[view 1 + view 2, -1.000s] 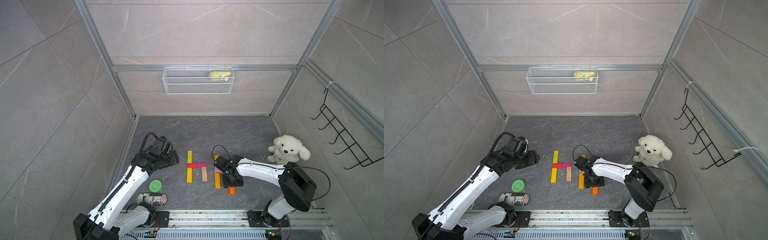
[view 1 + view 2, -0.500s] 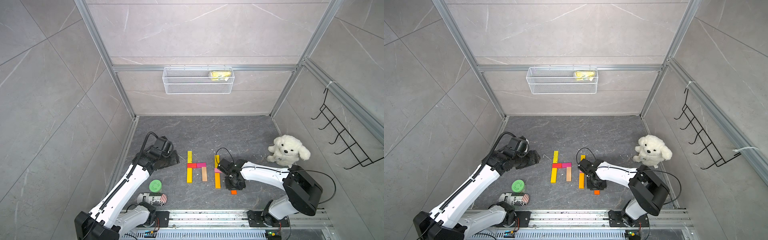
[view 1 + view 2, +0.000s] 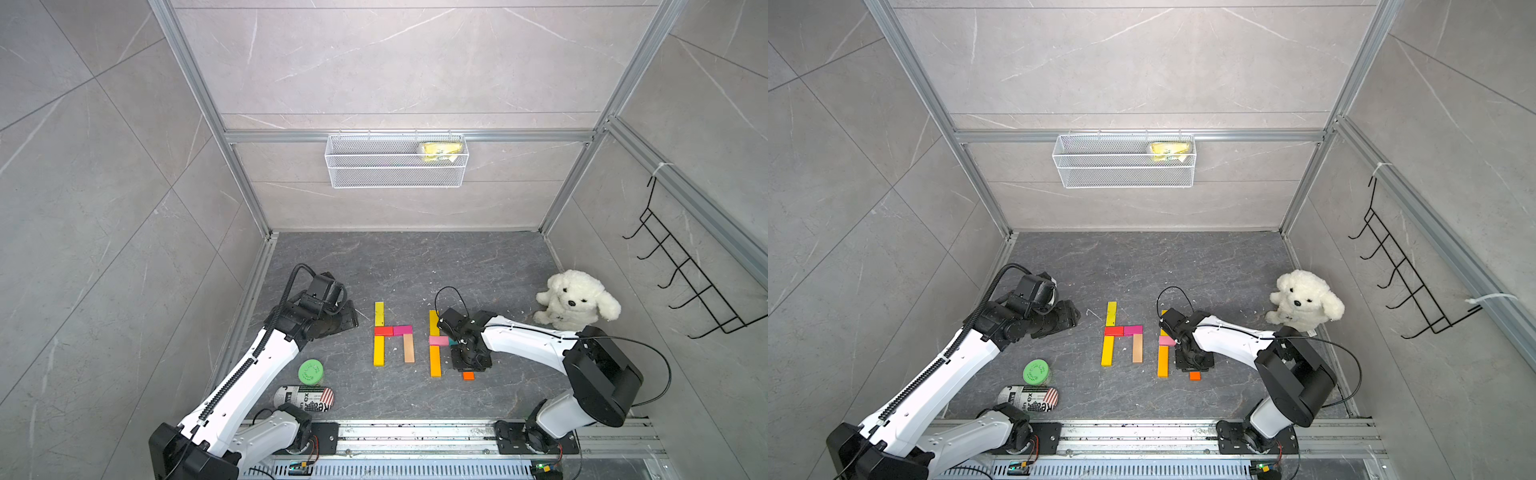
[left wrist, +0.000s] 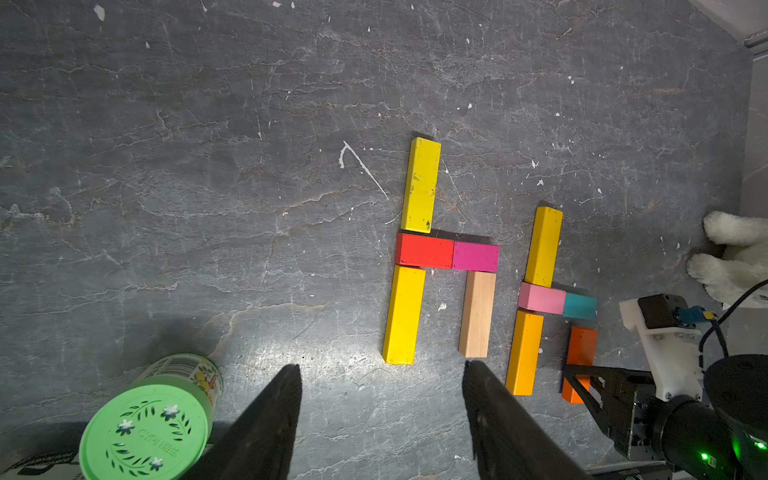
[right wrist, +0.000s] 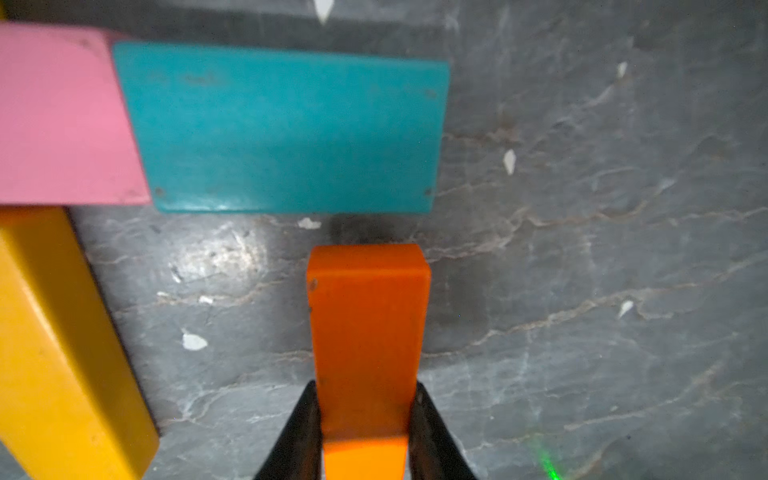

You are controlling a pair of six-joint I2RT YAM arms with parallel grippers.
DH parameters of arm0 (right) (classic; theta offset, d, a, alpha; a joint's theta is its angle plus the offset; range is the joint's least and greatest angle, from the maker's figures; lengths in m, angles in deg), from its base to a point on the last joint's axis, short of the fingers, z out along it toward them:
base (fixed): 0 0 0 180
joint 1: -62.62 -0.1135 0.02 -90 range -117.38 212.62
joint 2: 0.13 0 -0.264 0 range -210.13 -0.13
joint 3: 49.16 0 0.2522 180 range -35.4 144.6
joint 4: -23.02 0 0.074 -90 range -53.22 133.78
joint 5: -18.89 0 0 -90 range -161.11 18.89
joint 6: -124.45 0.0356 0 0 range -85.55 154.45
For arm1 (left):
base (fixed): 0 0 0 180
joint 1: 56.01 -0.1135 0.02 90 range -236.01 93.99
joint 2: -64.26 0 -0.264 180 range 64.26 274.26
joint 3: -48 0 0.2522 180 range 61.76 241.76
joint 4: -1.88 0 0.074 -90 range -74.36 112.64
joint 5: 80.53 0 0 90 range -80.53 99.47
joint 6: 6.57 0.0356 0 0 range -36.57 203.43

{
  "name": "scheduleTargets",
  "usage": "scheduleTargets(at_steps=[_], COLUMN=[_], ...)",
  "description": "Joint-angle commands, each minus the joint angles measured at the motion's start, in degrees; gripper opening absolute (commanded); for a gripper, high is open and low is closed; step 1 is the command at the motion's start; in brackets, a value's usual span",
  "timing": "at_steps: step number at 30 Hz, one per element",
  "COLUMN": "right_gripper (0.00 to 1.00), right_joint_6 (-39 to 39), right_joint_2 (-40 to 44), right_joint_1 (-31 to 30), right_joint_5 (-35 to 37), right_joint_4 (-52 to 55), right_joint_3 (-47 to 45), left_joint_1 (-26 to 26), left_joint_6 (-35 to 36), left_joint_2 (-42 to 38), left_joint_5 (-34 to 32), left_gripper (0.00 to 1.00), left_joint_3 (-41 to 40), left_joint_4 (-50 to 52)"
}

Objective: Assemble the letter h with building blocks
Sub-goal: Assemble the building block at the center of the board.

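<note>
Five building blocks form an h on the floor: two yellow (image 3: 379, 313), red (image 3: 383, 331), magenta (image 3: 402, 330) and tan (image 3: 408, 348). To its right lie a yellow block (image 3: 434, 322), a pink block (image 5: 62, 116), a teal block (image 5: 286, 129) and an amber block (image 3: 435, 360). My right gripper (image 5: 365, 399) is shut on the long orange block (image 5: 368, 316), which points at the teal block with a small gap between them. In a top view only the orange block's end (image 3: 468, 375) shows under the gripper. My left gripper (image 4: 380, 370) hangs open and empty, left of the h.
A green-lidded jar (image 3: 310, 371) and a printed can (image 3: 305, 399) lie at the front left beside the left arm. A white plush dog (image 3: 575, 300) sits at the right wall. A wire basket (image 3: 397, 162) hangs on the back wall.
My right gripper has shut on the orange block and drawn it slightly toward the teal block. The left arm has barely moved.
</note>
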Motion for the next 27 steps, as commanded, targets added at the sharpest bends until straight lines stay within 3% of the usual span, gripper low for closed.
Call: scheduleTargets(at_steps=[1, 27], right_gripper=[0.26, 0.27], right_joint_6=[-0.9, -0.1], right_joint_2=[-0.7, -2.6], right_joint_1=[0.7, 2.7], right_joint_5=[-0.4, -3.6], right_joint_4=[-0.1, -2.6], right_joint_3=[0.5, 1.7], left_joint_1=[-0.3, -0.3], left_joint_6=[0.4, 0.6], left_joint_2=[-0.8, -1.0], left_joint_5=[-0.2, -0.4], left_gripper=[0.66, 0.66], left_joint_3=[0.9, 0.3], left_joint_4=[0.1, 0.0])
